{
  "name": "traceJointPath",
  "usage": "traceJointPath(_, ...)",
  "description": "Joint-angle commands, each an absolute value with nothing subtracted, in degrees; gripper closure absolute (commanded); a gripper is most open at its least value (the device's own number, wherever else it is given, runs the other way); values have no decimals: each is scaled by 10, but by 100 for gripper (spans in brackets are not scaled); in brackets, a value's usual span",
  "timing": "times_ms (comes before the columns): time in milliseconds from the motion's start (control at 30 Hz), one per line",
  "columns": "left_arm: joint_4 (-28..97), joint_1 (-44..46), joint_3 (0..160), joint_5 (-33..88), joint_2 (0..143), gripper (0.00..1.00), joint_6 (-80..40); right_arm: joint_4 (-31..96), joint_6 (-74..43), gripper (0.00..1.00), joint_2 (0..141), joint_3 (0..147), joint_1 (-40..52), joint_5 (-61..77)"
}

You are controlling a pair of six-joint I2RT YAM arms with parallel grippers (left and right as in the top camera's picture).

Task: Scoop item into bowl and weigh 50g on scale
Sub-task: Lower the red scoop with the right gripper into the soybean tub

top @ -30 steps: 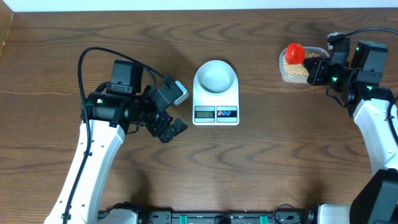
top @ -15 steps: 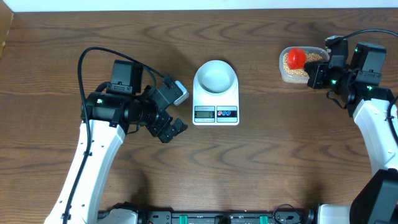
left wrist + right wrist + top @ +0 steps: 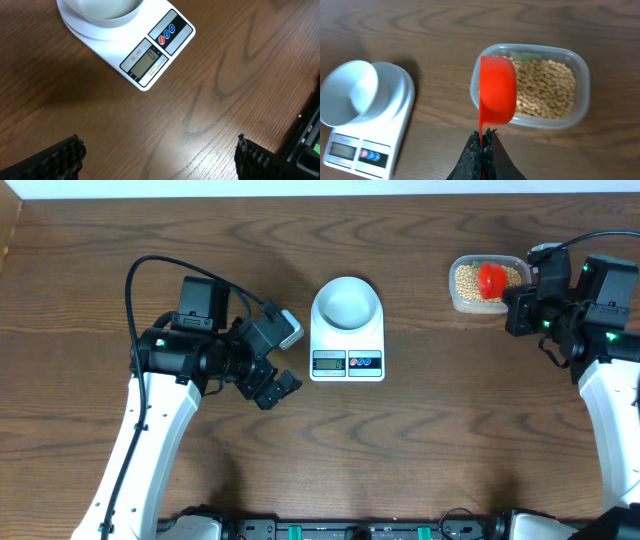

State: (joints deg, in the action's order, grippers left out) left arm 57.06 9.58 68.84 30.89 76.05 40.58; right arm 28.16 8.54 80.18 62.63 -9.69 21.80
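Dark woodgrain table (image 3: 450, 430); left end effector (image 3: 159, 150) spread wide; right end effector (image 3: 482, 145) clamped on red scoop (image 3: 496, 90).

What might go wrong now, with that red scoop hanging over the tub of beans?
1. The right gripper pinches the red scoop by just the end of its thin handle, so a loaded scoop might twist.
2. The bowl on the scale sits well away from the tub, so beans could roll off during the carry.
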Motion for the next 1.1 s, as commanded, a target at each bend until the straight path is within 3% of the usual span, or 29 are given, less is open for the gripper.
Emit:
traceJointPath(0, 574, 93, 696, 304, 752, 2, 413, 285, 115, 99, 802, 636, -93, 148)
traceJointPath(733, 574, 93, 696, 303, 752, 2, 413, 247, 82, 99, 802, 636, -93, 138)
traceJointPath(1067, 574, 93, 696, 303, 752, 2, 413, 258, 125, 99, 833, 636, -85, 92)
